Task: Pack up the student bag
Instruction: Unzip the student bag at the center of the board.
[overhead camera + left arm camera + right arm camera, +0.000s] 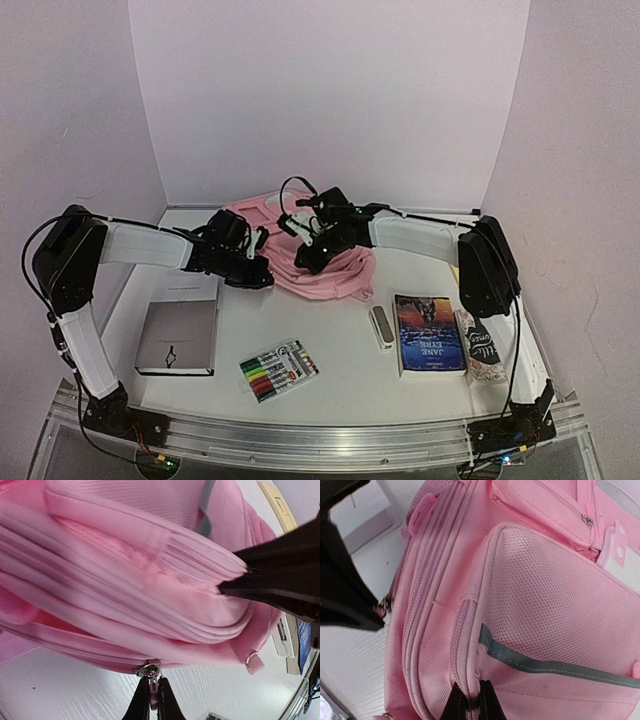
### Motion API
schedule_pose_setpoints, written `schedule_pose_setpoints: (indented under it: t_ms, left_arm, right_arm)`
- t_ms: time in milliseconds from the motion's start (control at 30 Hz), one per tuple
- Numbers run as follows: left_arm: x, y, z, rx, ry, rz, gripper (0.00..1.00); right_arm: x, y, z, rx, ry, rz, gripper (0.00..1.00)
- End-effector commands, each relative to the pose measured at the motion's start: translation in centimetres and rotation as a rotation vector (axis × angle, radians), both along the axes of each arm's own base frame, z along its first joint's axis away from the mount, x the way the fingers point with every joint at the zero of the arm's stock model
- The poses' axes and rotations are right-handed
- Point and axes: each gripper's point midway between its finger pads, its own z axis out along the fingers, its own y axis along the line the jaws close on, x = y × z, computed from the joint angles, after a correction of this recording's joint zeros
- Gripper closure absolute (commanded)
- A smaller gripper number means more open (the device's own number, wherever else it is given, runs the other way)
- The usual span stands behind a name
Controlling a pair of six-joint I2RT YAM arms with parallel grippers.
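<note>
Left wrist: left end effector [152, 689] tight on student bag [125, 580] zipper pull [149, 670]; right end effector [470, 696] (also closed) on its edge.

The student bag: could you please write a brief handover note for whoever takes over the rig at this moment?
Left gripper: shut on the zipper pull of the student bag.
Right gripper: shut on a seam on the bag's side.
Bag: lying at the far middle of the table, zip apparently closed.
Done: both grips set.
Left: open the zip, then pack the marker set, Jane Eyre book and grey notebook, all still on the table.
</note>
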Motion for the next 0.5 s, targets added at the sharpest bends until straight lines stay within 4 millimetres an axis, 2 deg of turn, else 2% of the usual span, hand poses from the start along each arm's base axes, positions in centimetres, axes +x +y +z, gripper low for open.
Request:
schedule_pose_setpoints:
  t_ms: [0,167,300,367,467]
  left_arm:
    - [-2.4,-4.4,4.9,-0.12,-0.087,-0.111,1.0]
    - [-3.2,-7.4,6.8,-0.148,-0.127,-0.162,1.0]
    - [-4.4,-10.0,8.7,-0.18,-0.17,-0.212,1.0]
    - [-5.0,-10.9,9.9,-0.213,-0.195,-0.221,1.0]
    - [-5.9,-11.8,10.4,-0.222,-0.215,-0.235,1.0]
  right_arm:
    - [2.9,0.9,2.3,0.187,0.093,-0.202,1.0]
    - [2.5,1.5,1.8,0.238,0.183,-0.244,1.0]
    - [2.3,1.3,0.8,0.229,0.207,-0.261,1.0]
    - [2.4,1.3,0.7,0.232,0.214,-0.271,1.0]
    - [2.6,1.5,1.2,0.256,0.231,-0.283,1.0]
